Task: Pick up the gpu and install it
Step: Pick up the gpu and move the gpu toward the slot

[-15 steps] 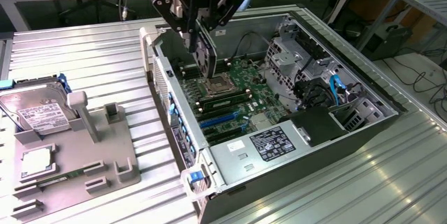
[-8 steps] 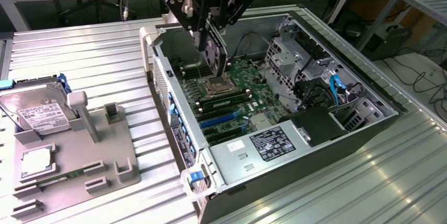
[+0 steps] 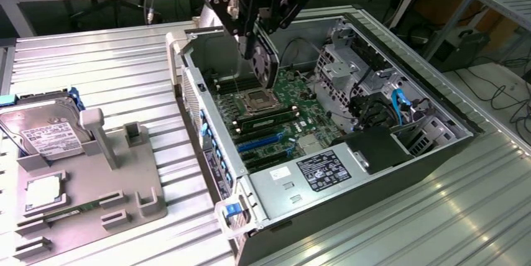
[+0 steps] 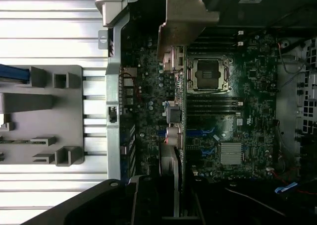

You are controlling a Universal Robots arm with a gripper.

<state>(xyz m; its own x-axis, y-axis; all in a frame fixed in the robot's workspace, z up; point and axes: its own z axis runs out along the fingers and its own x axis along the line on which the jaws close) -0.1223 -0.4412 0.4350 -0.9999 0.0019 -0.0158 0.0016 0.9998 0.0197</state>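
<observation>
Black gripper [image 3: 253, 30] fingers clamp the gpu [image 3: 265, 64] by its upper edge, the card hanging on edge over the motherboard [image 3: 290, 114] of the open computer case [image 3: 448, 114], near the CPU socket [image 3: 255, 100]. A hard drive [image 3: 41, 130] rests at the exterior view's left.

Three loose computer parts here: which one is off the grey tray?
The gpu, the flat dark card with a fan, held by the gripper above the open case; the hard drive and square chip rest on the tray.
</observation>
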